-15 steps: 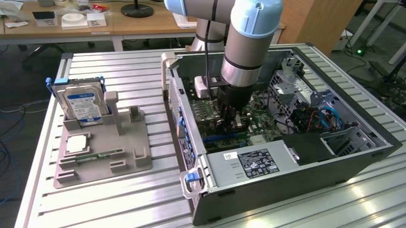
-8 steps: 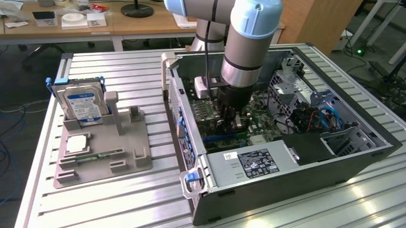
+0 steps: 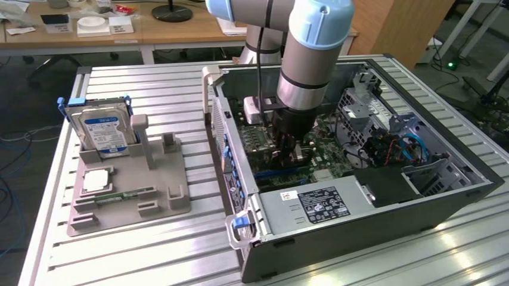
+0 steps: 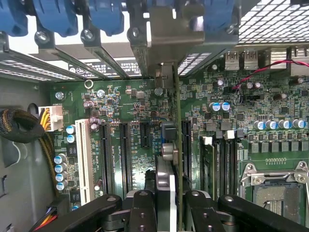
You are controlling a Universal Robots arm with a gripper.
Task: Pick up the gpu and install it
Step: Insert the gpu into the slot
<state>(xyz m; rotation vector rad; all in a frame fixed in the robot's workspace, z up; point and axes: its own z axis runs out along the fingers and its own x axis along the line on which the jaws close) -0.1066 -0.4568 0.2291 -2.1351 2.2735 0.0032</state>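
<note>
Jaws pinched from both sides on the thin, flat, dark-faced gpu [image 4: 170, 140]; my gripper [image 4: 170, 203] held it by its upper long edge, so the card stood on edge inside the black, open-sided computer case [image 3: 358, 244]. It sat over the long black expansion slots [image 4: 123, 154] of the green motherboard [image 4: 145, 96]. Its silvery metal bracket [image 4: 169, 36] was up against the case wall that carries the slot covers. Whether the lower edge had seated I could not tell. I judged it light and stiff yet fragile: best held by the bare board edge, clear of components and contacts, and kept square, since a tilt could bind it. Seen edge-on it was a slim strip, greenish along the rim.
</note>
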